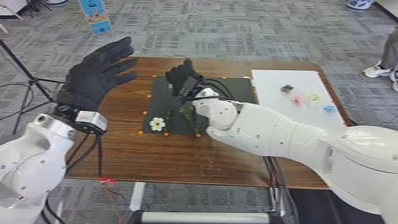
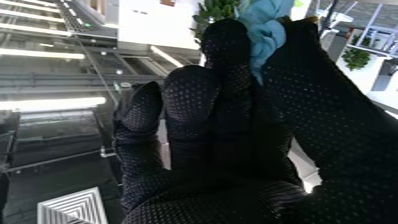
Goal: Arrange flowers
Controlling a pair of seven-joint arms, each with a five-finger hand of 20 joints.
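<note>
While the right hand [image 1: 180, 76] is over the far part of the dark mat [image 1: 158, 106], its thumb and finger pinch a blue flower [image 2: 266, 29] between them. The flower's long axis runs along the finger, ruffled petals reaching past the fingertip; green foliage [image 2: 211, 17] shows just beside it. Near the wrist, green stems [image 1: 189, 116] lie on the mat, roughly near to far, and left of them a white flower [image 1: 157, 123] faces upward. The right arm [image 1: 306, 142] slants across the right side of the table [image 1: 200, 162], blocking the way between the mat's near right corner and the white board [image 1: 274, 92]. On that board sit small pink, yellow, blue and green pieces. The left hand [image 1: 89, 80], open with straight fingers, is over the table's left edge, a black tripod [image 1: 34, 80] farther left.
</note>
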